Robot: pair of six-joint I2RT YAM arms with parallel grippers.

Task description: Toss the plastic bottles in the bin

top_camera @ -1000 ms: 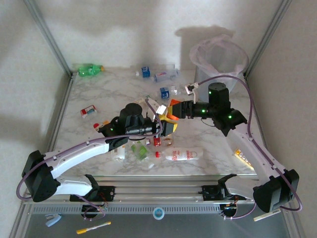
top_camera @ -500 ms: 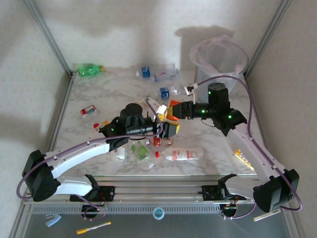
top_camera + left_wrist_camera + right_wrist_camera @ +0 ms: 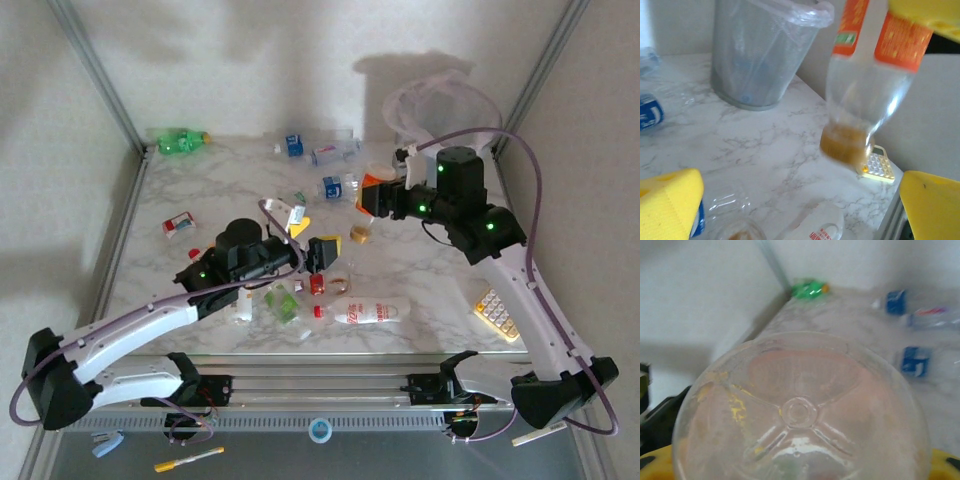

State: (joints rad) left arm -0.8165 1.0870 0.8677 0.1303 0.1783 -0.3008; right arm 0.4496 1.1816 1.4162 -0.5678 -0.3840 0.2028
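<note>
My right gripper (image 3: 373, 196) is shut on a clear bottle with an orange label (image 3: 865, 85), which hangs above the table with a brown-gold cap at its lower end. Its base (image 3: 800, 415) looms close in the right wrist view. The grey bin (image 3: 440, 120) with its whitish bag stands at the back right, just behind the right gripper. My left gripper (image 3: 316, 250) is open and empty, its yellow fingers (image 3: 670, 200) wide apart, left of and below the hanging bottle. Other bottles lie about: a green one (image 3: 180, 141), blue-labelled ones (image 3: 332, 186), a red-lettered one (image 3: 365, 312).
A beige calculator (image 3: 497, 312) lies at the right near the front edge. Small bottles (image 3: 283, 300) crowd the table under the left gripper. Metal frame posts (image 3: 95, 70) and white walls enclose the table. Bare marble (image 3: 430, 270) stretches between the bin and the calculator.
The grippers were together at the bottle. The right one has lifted it back and right toward the bin; the left has let go and drawn back left.
</note>
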